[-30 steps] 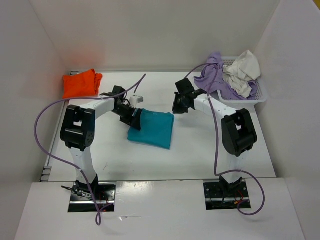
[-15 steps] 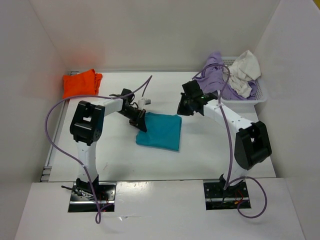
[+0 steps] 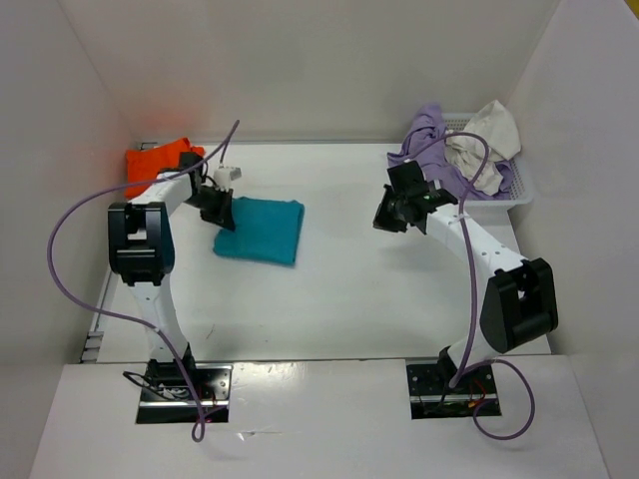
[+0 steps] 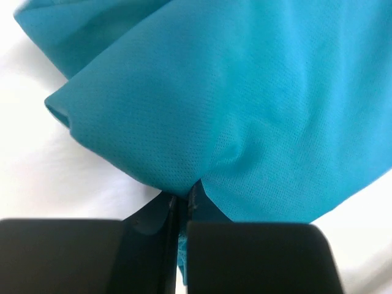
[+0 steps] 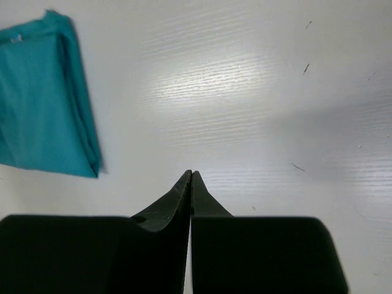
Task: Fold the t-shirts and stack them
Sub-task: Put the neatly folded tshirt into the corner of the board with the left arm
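**Teal t-shirt** (image 3: 262, 229): lying folded into a flat rectangle on the left half of the worktop (image 3: 339, 289). Its long axis is running roughly left to right, slightly tilted, with the right end sitting a little nearer the arm bases. The left short edge is pointing toward the far left corner and is puckering where it is being gripped.

**Left end effector** (image 3: 222, 208): pinching that left edge. In the left wrist view the fingers are pressing together with a fold of teal cloth caught between them.

**Right end effector** (image 3: 391, 213): hanging over bare worktop right of centre, fingers pressed together on nothing. It is well apart from the teal t-shirt and near the basket (image 3: 521, 190).

**Orange t-shirt** (image 3: 155, 160): lying folded in the far left corner, partly hidden behind the left arm. It is near the teal t-shirt but not touching it.

**Lavender t-shirt** (image 3: 429, 140) and **off-white t-shirt** (image 3: 484, 140): sitting crumpled in the basket at the far right. The lavender one is spilling over the basket's left rim.

**Change from a second ago:** the teal t-shirt is no longer lying mid-worktop. The left arm has been dragging it leftward and farther back, toward the orange t-shirt. The right arm has been swinging rightward, away from the teal t-shirt and toward the basket side. The orange t-shirt and the basket's contents are staying put.
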Controlling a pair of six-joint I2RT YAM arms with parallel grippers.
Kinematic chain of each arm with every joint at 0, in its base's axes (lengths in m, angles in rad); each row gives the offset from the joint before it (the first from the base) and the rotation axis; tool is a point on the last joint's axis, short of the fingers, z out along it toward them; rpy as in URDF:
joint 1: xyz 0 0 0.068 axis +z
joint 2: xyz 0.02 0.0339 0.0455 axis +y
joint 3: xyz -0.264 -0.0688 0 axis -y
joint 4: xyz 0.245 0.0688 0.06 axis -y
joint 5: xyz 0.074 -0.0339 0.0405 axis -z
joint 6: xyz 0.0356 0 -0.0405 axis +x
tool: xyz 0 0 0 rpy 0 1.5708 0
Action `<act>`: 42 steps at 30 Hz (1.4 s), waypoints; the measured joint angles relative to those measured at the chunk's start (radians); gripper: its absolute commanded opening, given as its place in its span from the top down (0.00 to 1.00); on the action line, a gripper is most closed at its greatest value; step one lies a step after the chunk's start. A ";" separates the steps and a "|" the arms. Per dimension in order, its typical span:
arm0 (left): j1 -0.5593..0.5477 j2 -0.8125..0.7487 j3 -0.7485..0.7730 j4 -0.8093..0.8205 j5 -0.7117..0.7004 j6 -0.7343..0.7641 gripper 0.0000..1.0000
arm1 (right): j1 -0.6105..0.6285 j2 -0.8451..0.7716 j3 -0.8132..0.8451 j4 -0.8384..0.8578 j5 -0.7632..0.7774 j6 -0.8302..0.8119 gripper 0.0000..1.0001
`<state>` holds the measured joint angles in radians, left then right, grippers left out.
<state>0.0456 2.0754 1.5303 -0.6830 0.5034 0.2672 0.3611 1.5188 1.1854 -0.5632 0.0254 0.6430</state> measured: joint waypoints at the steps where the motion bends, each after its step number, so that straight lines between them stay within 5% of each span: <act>1: 0.009 -0.001 0.031 -0.001 -0.050 0.018 1.00 | -0.005 -0.002 0.000 0.000 0.000 -0.002 0.97; 9: -0.015 0.008 0.314 0.015 -0.406 0.116 1.00 | -0.018 -0.002 0.000 -0.002 -0.002 -0.013 0.97; 16: -0.009 0.103 0.496 0.035 -0.567 0.181 1.00 | -0.026 -0.002 0.000 -0.007 -0.001 -0.026 0.97; 42: 0.208 0.428 1.099 -0.120 -0.595 0.284 1.00 | -0.027 0.065 0.021 -0.080 0.018 -0.035 0.97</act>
<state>0.2531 2.5034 2.6289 -0.8028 -0.0917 0.5514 0.3344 1.5837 1.2064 -0.6430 0.0429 0.6075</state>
